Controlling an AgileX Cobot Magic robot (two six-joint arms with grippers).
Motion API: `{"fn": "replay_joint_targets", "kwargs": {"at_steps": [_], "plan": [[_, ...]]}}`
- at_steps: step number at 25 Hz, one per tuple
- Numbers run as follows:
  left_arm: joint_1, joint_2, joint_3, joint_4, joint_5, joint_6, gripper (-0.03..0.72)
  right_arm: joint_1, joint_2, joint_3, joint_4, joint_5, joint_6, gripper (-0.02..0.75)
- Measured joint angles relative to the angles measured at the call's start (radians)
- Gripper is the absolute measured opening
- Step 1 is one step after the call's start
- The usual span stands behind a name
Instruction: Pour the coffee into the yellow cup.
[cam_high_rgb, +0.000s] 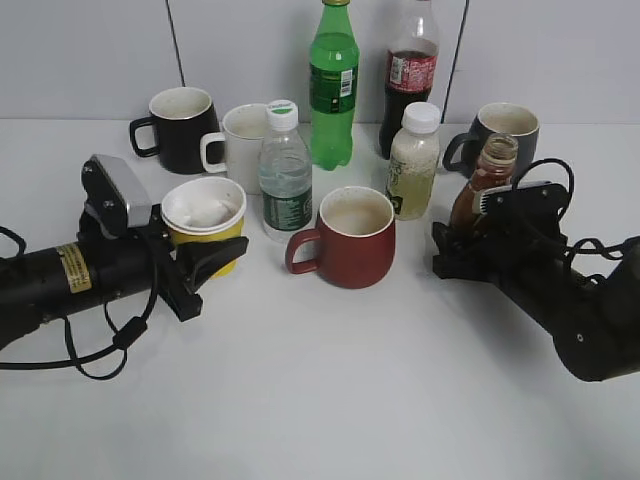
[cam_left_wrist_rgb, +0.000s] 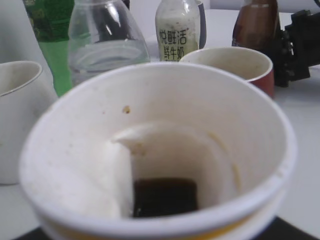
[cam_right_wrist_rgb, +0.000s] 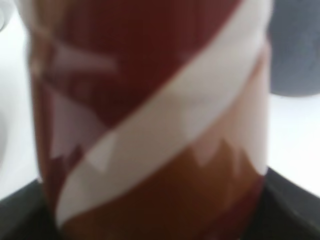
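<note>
The yellow cup (cam_high_rgb: 203, 215) has a white inside and stands left of centre on the white table. My left gripper (cam_high_rgb: 206, 262) is shut on its lower body. In the left wrist view the cup (cam_left_wrist_rgb: 150, 145) fills the frame, with a little dark liquid at its bottom. The brown coffee bottle (cam_high_rgb: 482, 180) stands uncapped at the right. My right gripper (cam_high_rgb: 468, 252) is shut on its lower part. In the right wrist view the bottle's brown and white label (cam_right_wrist_rgb: 150, 120) fills the frame, with black jaws at the bottom corners.
A red mug (cam_high_rgb: 350, 240) stands between the two grippers. Behind it stand a water bottle (cam_high_rgb: 285, 180), a milk drink bottle (cam_high_rgb: 413, 160), a green bottle (cam_high_rgb: 333, 85) and a cola bottle (cam_high_rgb: 410, 70). Black (cam_high_rgb: 180, 128), white (cam_high_rgb: 240, 145) and grey (cam_high_rgb: 500, 130) mugs stand at the back.
</note>
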Motion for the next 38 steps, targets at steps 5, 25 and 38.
{"fn": "replay_joint_targets", "kwargs": {"at_steps": [5,25,38], "plan": [[-0.01,0.0,0.0,0.003,0.001,0.0,0.332,0.0,0.0,-0.014,0.005,0.0,0.0,0.524],[-0.1,0.0,-0.031,-0.021,0.001,-0.001,0.332,0.011,-0.32,0.081,-0.227,0.109,-0.17,0.504],[-0.143,0.0,-0.092,-0.027,0.0,-0.039,0.331,0.165,-0.399,-0.075,-0.254,0.398,-0.447,0.504]]}}
